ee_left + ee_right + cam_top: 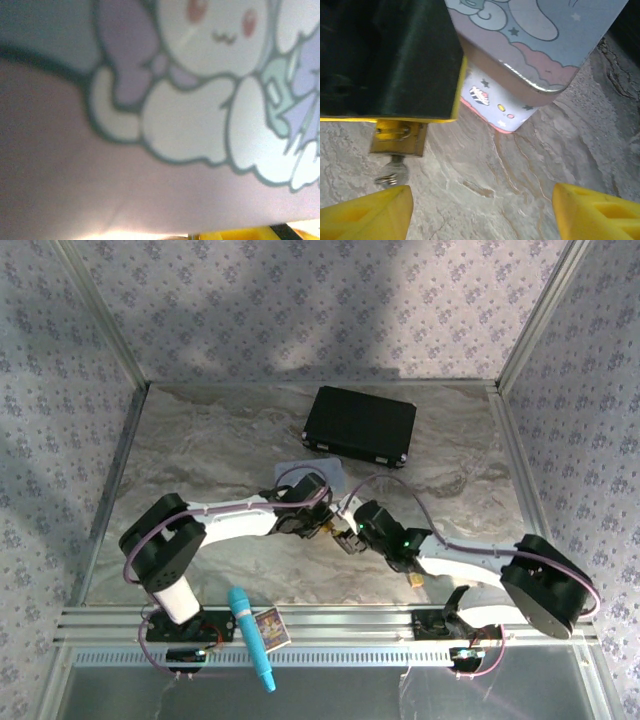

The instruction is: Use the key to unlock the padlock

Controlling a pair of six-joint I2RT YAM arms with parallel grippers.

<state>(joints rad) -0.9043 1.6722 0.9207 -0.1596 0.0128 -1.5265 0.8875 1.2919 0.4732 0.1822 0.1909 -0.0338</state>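
The marbled tabletop (200, 440) takes up the middle of the overhead view. Both arms reach in from the bottom corners and meet near its centre. A black case (360, 426) lies flat in the upper middle, well apart from the arms. Just below it, a pastel cartoon tin (540, 35) sits on the tabletop, partly covered by the left arm's wrist. In the left wrist view its printed lid is very close and blurred.

The left tool (325, 528) is at the centre of the overhead frame. In the right wrist view its black, yellow-edged finger sits in the upper left, narrowly closed over the top of the padlock (398, 140). The brass body sticks out below that finger in the left-middle of the frame, just left of the tin.

The right tool (480, 212) is spread wide and holds nothing. Its yellow fingertips (367, 215) are in the bottom corners, with bare tabletop between them.

The key (395, 171) is small and silvery. It sits directly under the padlock, touching its lower edge, just above the left fingertip.
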